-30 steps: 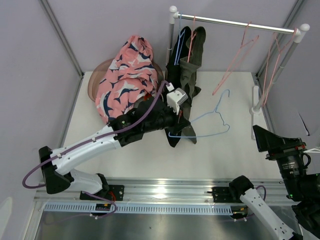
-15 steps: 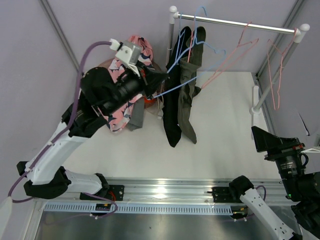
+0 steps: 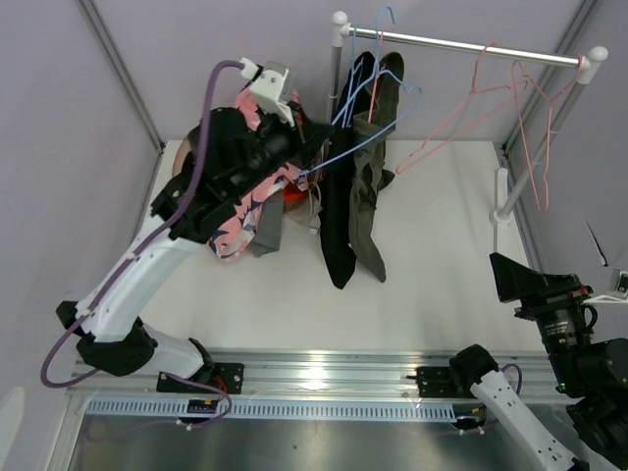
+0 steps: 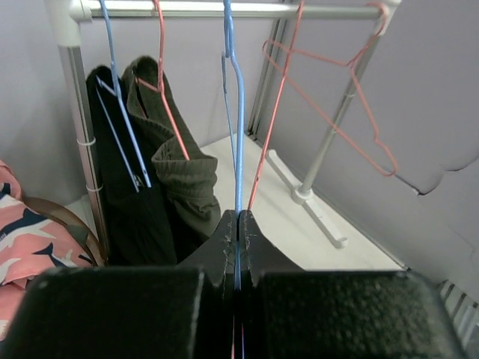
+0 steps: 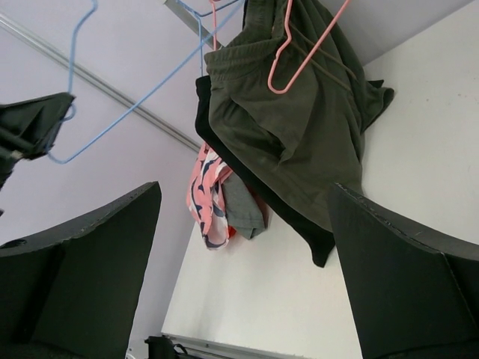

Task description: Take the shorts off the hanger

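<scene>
Shorts left to free are the black pair (image 3: 337, 231) and the olive pair (image 3: 366, 196). They hang side by side, touching, at the left end of the rail (image 3: 461, 44), each on its own hanger with its long axis straight down. From the left gripper (image 4: 238, 224) they lie just to the right and slightly beyond. This arm is raised beside them and is plainly the nearer one.

Its fingers are pinched tight on the wire of a bare blue hanger (image 4: 239, 149), which runs straight up to the rail. Whether the hook is seated over the bar I cannot tell.

The right gripper (image 5: 243, 277) sits raised and well apart at the table's right edge — spread wide, holding nothing. Pink patterned shorts (image 3: 234, 224) lie heaped at the left, off any hanger.

The left gripper probably has to let go of the blue hanger before it can reach for either hanging pair.
</scene>
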### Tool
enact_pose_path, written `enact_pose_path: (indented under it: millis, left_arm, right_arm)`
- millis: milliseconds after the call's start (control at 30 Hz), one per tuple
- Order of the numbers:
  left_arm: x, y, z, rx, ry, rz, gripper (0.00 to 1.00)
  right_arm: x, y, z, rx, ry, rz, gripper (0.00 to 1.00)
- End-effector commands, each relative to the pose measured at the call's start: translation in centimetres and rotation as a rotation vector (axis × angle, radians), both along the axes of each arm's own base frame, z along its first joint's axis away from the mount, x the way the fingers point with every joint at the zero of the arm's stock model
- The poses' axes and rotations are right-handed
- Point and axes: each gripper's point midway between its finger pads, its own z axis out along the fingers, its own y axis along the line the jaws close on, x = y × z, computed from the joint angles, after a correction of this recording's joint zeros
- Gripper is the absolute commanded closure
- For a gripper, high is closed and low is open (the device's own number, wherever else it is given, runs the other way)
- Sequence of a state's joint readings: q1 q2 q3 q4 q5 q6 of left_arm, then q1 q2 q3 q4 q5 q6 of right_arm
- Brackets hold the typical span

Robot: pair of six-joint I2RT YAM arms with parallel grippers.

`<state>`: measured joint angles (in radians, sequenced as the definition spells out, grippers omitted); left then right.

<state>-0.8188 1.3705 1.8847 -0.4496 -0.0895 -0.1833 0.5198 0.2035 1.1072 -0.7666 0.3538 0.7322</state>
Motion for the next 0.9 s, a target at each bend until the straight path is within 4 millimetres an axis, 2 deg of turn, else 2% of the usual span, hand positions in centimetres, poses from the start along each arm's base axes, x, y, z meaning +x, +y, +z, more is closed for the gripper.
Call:
enact_pose_path:
  millis: [0, 33, 100, 133, 167, 200, 267, 300, 333, 533, 667, 700, 733, 800, 867]
  left_arm:
    - [2.7, -1.8, -0.7, -0.008, -0.007, -0.002, 1.0]
    - [3.1, -2.0, 0.0, -0.024, -0.023, -0.006, 1.0]
    - [4.2, -3.2, -0.9, -0.015, -0.009, -0.015, 1.0]
    - [4.4, -3.3, 0.2, -0.036, -0.027, -0.017, 1.0]
    - [5.2, -4.2, -0.6, -0.025, -0.011, -0.02, 1.0]
    - [5.3, -4.2, 0.7, -0.046, -0.032, -0.023, 1.0]
    - [6.4, -5.4, -0.4, -0.028, -0.01, -0.028, 1.0]
    - [6.6, -5.7, -0.5, -0.028, -0.008, -0.033, 1.0]
    - [6.6, -5.6, 0.7, -0.046, -0.026, -0.033, 1.0]
    - [7.4, -6.4, 0.9, -0.056, -0.03, -0.032, 1.0]
    - [8.3, -7.7, -0.3, -0.031, -0.007, -0.054, 1.0]
    - [8.4, -7.7, 0.3, -0.042, -0.015, -0.056, 1.0]
    - [9.0, -8.4, -0.8, -0.025, 0.003, -0.061, 1.0]
    - [9.5, -8.8, -1.1, -0.025, 0.009, -0.063, 1.0]
    - [10.3, -9.7, -2.6, -0.009, 0.036, -0.067, 1.0]
  right_arm:
    - [-0.3, -0.5, -0.2, 0.005, -0.005, -0.014, 0.01]
    - [-0.4, -0.6, -0.2, 0.005, -0.005, -0.015, 0.01]
    - [-0.5, -0.7, -0.6, 0.002, 0.002, -0.022, 0.01]
    - [-0.5, -0.8, -0.8, 0.001, 0.006, -0.023, 0.0]
    - [-0.5, -0.8, -1.1, -0.002, 0.013, -0.024, 0.0]
    - [-0.5, -0.8, -1.3, -0.001, 0.015, -0.024, 0.01]
    - [-0.5, -0.8, -1.6, 0.002, 0.018, -0.025, 0.01]
    - [-0.4, -0.7, -2.0, -0.001, 0.023, -0.024, 0.01]
    - [-0.3, -0.7, -2.1, -0.003, 0.026, -0.025, 0.01]
    - [0.1, -0.7, -2.7, -0.019, 0.041, -0.035, 0.01]
    - [0.3, -0.6, -2.7, -0.02, 0.038, -0.036, 0.01]
    - [0.3, -0.6, -2.7, -0.021, 0.037, -0.036, 0.01]
    - [0.4, -0.6, -2.7, -0.024, 0.039, -0.037, 0.01]
    - [0.2, -0.8, -2.7, -0.023, 0.037, -0.041, 0.01]
    - [0.2, -0.8, -2.7, -0.026, 0.037, -0.043, 0.01]
